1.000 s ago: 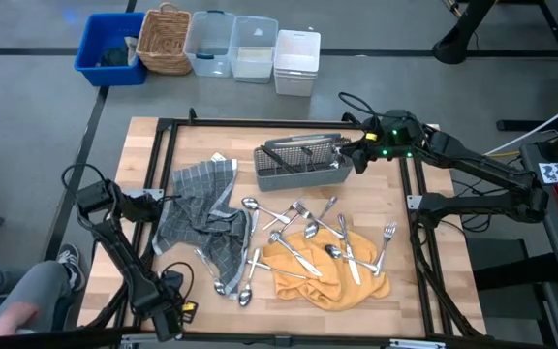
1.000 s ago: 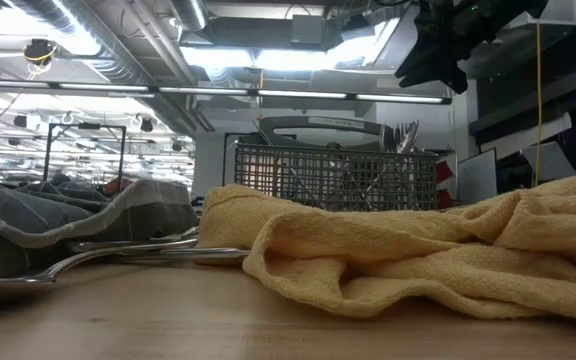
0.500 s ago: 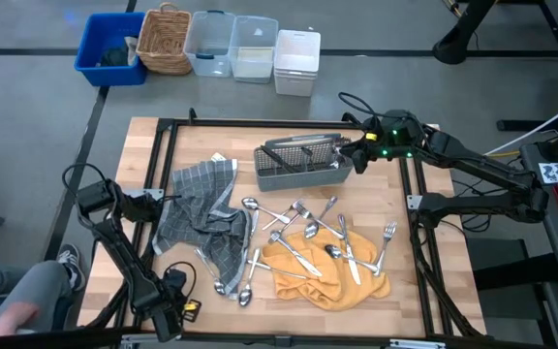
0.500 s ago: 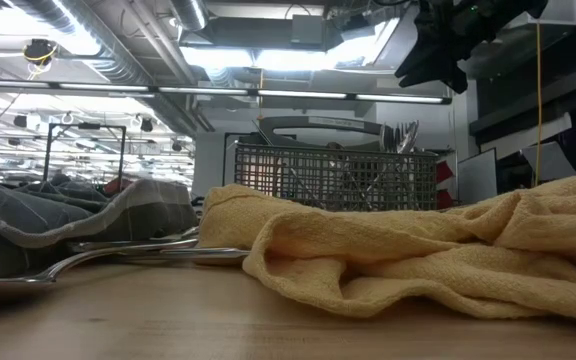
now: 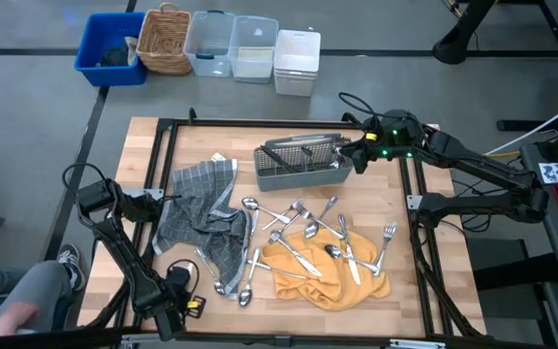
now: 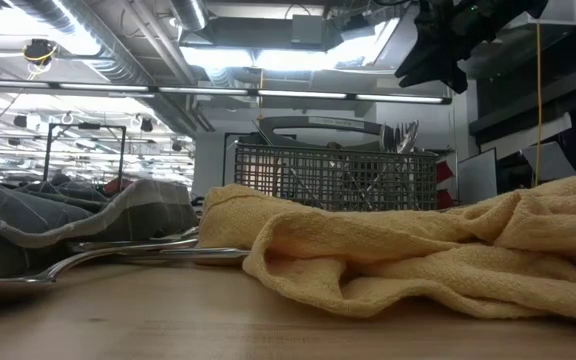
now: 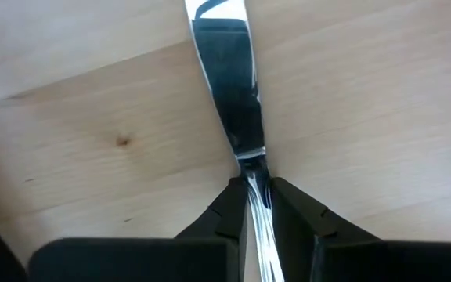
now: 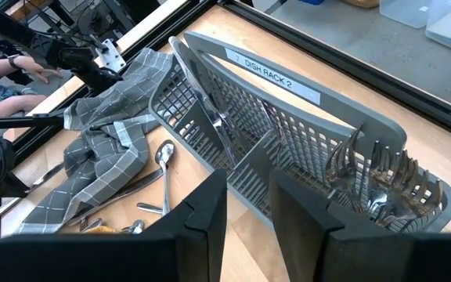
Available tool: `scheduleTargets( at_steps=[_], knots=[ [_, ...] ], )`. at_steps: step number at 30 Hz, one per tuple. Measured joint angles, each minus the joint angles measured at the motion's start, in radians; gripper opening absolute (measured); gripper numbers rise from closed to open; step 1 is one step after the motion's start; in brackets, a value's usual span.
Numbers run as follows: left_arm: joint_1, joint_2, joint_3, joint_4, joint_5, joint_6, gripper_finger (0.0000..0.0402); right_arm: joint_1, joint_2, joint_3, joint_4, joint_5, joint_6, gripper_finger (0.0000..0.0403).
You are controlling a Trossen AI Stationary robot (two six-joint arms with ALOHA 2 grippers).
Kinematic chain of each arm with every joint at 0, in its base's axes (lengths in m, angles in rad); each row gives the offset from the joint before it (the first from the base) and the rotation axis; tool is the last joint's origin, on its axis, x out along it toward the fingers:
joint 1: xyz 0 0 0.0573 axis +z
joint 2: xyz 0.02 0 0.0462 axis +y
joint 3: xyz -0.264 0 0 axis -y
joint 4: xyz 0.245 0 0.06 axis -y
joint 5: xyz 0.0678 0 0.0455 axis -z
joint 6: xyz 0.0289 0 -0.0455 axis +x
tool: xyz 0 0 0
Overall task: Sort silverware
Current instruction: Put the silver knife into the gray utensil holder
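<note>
Nothing on the table has shifted since a second ago; only the left gripper (image 7: 255, 205), low at the table's (image 5: 143, 194) near left corner, has drawn its fingers (image 7: 225, 215) in, and they now pinch a knife (image 7: 229, 86) lying flat on the bare wood. Right gripper (image 8: 247, 207) hangs just above the right end of the grey mesh caddy (image 5: 303, 165) at the table's far side, fingers apart and holding nothing. Forks (image 8: 370, 168) stand in the caddy's end compartment. Most of the silverware (image 5: 308, 237) lies loose mid-table: spoons and forks spread across the yellow towel (image 5: 327, 271) and beside the grey checked cloth (image 5: 201, 208), some partly under its edge. Beyond the table stand a blue bin (image 5: 109, 48), a wicker basket (image 5: 165, 41) and clear tubs (image 5: 235, 44).
</note>
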Motion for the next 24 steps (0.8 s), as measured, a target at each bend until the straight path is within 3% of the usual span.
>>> scheduleTargets(
  at_steps=[18, 24],
  knots=[
    [0.018, -0.032, -0.004, -0.001, -0.008, 0.050, 0.0033, 0.000, 0.000, 0.000, 0.000, 0.000, 0.000, 0.0101],
    [0.049, -0.033, -0.004, -0.001, 0.007, 0.101, 0.0067, 0.000, 0.000, 0.000, 0.000, 0.000, 0.000, 0.0101]
  ],
)
